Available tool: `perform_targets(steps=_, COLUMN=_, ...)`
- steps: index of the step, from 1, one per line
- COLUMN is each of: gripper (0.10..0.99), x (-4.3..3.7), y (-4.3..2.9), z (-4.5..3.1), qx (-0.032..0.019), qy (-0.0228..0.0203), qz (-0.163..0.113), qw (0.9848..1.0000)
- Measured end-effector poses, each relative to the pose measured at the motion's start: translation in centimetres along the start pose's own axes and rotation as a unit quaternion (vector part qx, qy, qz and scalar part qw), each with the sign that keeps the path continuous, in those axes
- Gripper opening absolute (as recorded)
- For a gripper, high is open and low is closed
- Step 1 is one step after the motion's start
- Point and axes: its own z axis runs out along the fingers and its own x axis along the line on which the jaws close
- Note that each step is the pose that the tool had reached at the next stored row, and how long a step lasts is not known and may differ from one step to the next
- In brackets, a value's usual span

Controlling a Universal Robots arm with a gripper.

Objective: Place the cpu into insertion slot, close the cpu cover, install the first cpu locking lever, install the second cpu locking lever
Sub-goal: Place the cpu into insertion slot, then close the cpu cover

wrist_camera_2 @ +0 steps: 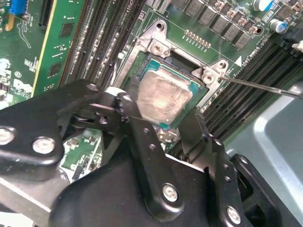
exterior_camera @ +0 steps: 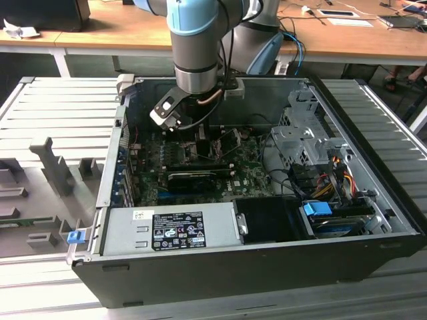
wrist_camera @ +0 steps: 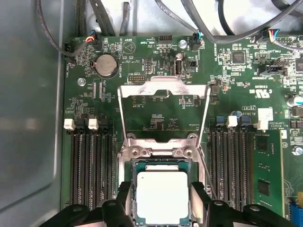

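The cpu (wrist_camera: 162, 196) lies below the open gripper (wrist_camera_2: 161, 116) within the insertion slot (wrist_camera: 161, 164); the cpu cover (wrist_camera: 163, 90) is raised open.

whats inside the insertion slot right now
The cpu lies in the insertion slot, pale face up, with the cpu cover swung open. The contacts beneath the chip are hidden by it.

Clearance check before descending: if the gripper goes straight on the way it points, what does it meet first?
Likely the cpu, directly in line with the gripper at the insertion slot. Depth is unclear, so I can't tell whether it is seated.
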Motion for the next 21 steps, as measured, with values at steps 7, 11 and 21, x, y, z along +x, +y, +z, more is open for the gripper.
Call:
perform_targets(steps=7, gripper=0.165, x=0.02, y=0.08, z=-0.73, qx=0.0004, qy=-0.0016, qz=0.0, qw=1.0)
perform_targets(steps=11, gripper=0.106, x=0.04, y=0.1, z=-0.98, qx=0.0005, qy=-0.0021, qz=0.0, qw=1.0)
perform_targets(steps=21, gripper=0.106, x=0.01, y=1.62, z=-1.31, qx=0.0082, qy=0.0003, qz=0.0, qw=1.0)
